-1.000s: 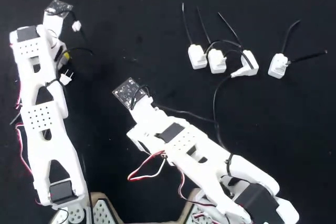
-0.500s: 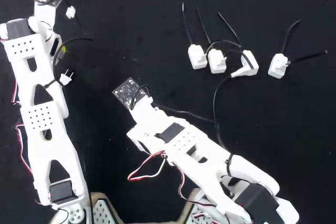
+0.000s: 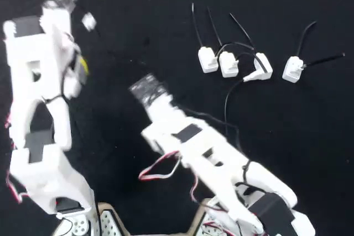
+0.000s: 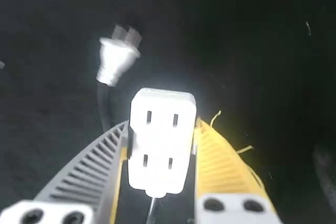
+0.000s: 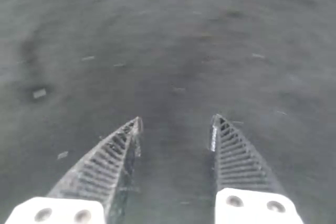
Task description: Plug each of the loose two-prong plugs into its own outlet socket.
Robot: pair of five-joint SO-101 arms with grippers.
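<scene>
Far left of the black table point(image 3: 138, 42): left arm point(image 3: 38, 81) reaches up along the table's left edge. Left gripper point(image 4: 163, 125) is clamped on a white outlet block point(image 4: 161, 137), with the grey finger point(image 4: 100, 156) on one side and the yellow finger point(image 4: 220, 161) on the other. The block's slotted face points toward the wrist, showing two pairs of slots.

Just beyond the block, not touching it: a loose white plug point(image 4: 116, 61) lying on the table, prongs pointing away from the gripper. Its black cord point(image 4: 102, 103) runs back beside the grey finger.

Centre: right arm point(image 3: 204, 147) stretches diagonally from the near right corner toward the middle of the table. Right gripper point(image 5: 176, 124) is part open with nothing between the tips, bare cloth under it.

Right, far side: row of four white blocks, first point(image 3: 207, 59), second point(image 3: 228, 64), third point(image 3: 261, 66), fourth point(image 3: 292, 69), each with black cords trailing off. First two sit just beside each other. Fourth stands apart from the third. All are well away from both grippers.
</scene>
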